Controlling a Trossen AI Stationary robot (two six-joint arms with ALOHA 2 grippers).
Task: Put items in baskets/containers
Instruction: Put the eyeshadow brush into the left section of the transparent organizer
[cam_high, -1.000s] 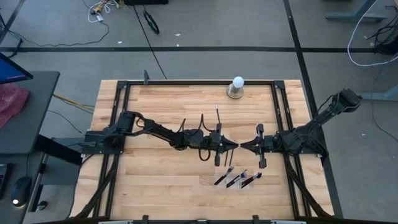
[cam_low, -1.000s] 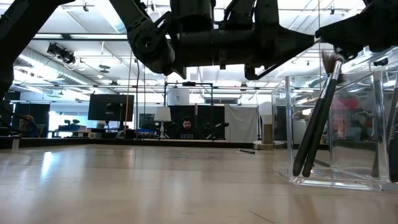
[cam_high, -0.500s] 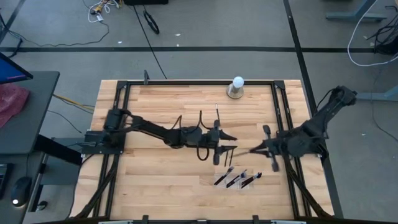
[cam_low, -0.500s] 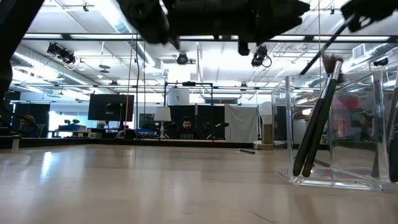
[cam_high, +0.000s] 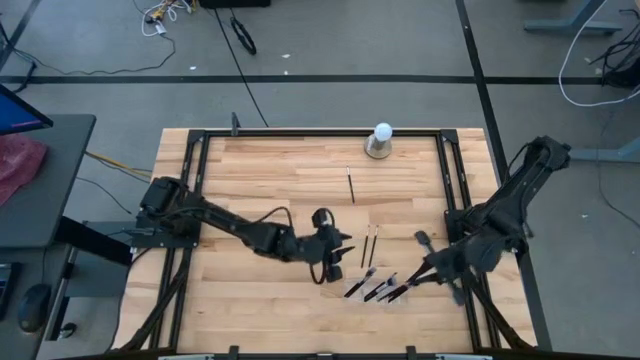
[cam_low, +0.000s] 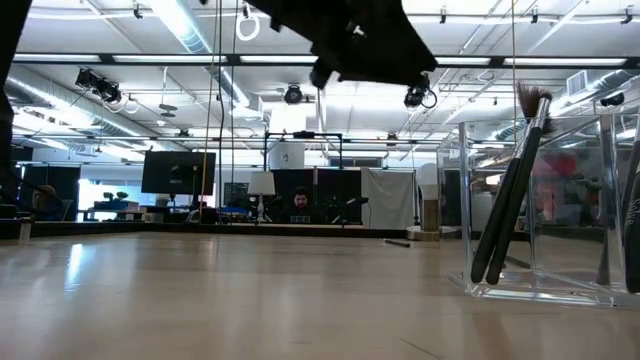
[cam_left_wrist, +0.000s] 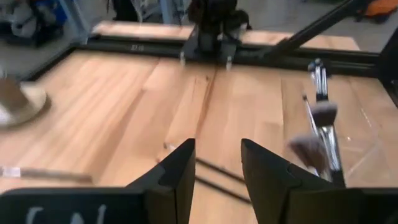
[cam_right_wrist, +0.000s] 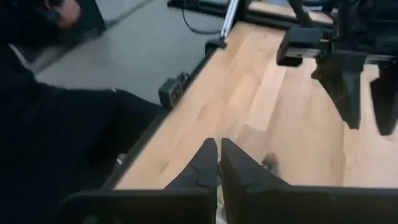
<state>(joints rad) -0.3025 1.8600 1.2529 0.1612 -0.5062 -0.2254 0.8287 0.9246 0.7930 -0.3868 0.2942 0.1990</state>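
High view: my left gripper (cam_high: 338, 262) low over tabletop (cam_high: 250, 180) near centre, fingers (cam_left_wrist: 177, 171) apart, nothing between them. Two brushes (cam_high: 370, 244) lie just beside it; another brush (cam_high: 350, 185) lies farther back. My right gripper (cam_high: 418, 283) at tray (cam_high: 385, 290), fingers closed; I can't tell if brush held. Tray holds several brushes; low view shows two leaning against clear wall (cam_low: 530, 200).

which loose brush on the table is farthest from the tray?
The lone brush near the white ball. The pair of brushes lies right beside the tray.
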